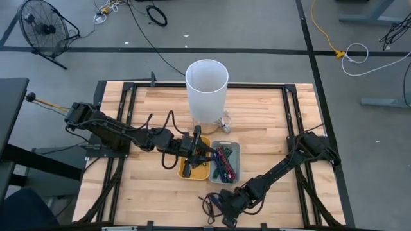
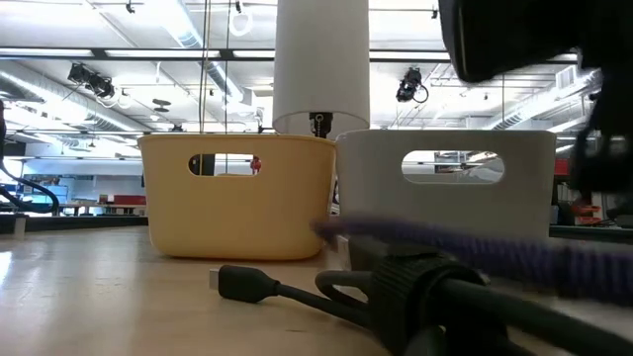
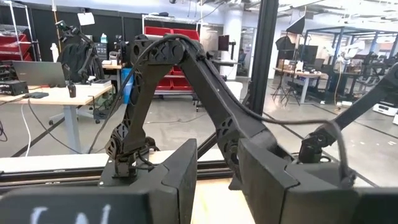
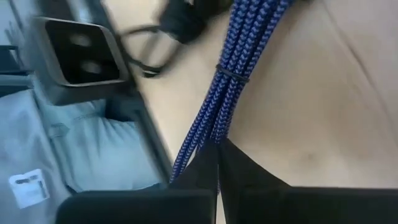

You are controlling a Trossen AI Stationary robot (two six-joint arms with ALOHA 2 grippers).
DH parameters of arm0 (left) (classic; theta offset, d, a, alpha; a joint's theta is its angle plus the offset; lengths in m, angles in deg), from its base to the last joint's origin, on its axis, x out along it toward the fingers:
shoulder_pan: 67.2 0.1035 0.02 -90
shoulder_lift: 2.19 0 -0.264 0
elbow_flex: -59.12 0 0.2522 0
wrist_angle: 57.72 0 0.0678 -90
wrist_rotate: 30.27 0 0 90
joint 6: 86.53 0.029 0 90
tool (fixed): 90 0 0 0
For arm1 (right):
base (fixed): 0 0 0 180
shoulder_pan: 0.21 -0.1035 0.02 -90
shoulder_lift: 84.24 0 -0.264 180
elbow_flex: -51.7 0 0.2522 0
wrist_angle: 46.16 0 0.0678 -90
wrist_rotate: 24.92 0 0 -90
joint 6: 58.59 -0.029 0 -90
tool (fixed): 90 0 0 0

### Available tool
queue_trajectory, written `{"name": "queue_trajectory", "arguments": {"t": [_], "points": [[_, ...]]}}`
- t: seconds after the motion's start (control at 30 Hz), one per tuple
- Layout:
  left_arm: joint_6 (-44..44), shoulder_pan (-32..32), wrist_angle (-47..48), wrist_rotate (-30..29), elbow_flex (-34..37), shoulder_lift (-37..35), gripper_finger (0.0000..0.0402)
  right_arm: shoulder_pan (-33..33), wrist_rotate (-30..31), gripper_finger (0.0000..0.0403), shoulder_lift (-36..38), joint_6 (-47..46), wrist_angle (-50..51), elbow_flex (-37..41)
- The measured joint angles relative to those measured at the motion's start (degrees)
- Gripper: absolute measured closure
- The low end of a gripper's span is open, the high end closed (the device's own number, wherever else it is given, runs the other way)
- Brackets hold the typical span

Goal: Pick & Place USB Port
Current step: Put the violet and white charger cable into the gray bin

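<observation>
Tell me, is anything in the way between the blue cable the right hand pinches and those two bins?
Nothing visible blocks it: bare table lies between the right hand, shut on the blue cable, and the grey bin. The left hand hangs over the yellow bin, crowding that one from above.

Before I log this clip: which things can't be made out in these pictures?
- What the left gripper has between its fingers: in the high view it is too small over the yellow bin, and its wrist view looks out at the room.
- The yellow bin's contents: its wall hides them in the low view.
- The ends of the blue braided cable pinched by the right gripper: cut off by the right wrist picture's edge, blurred in the low view.
</observation>
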Motion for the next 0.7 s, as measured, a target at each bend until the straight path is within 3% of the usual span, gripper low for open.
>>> {"name": "queue_trajectory", "arguments": {"t": [0.23, 0.47, 0.7], "points": [[-0.01, 0.04, -0.02, 0.00, 0.00, 0.00, 0.0280, -0.19, 1.28, 0.0402, 0.69, 2.36, 12.87, -7.62], [-0.01, 0.04, -0.04, -0.01, 0.00, 0.00, 0.0280, -0.94, 6.63, 0.0403, 1.47, 4.07, 28.54, -18.79], [-0.10, 0.02, -0.57, 0.20, 0.00, 0.00, 0.0280, -1.90, 18.72, 0.0403, 5.65, 2.62, 43.90, -25.05]]}}
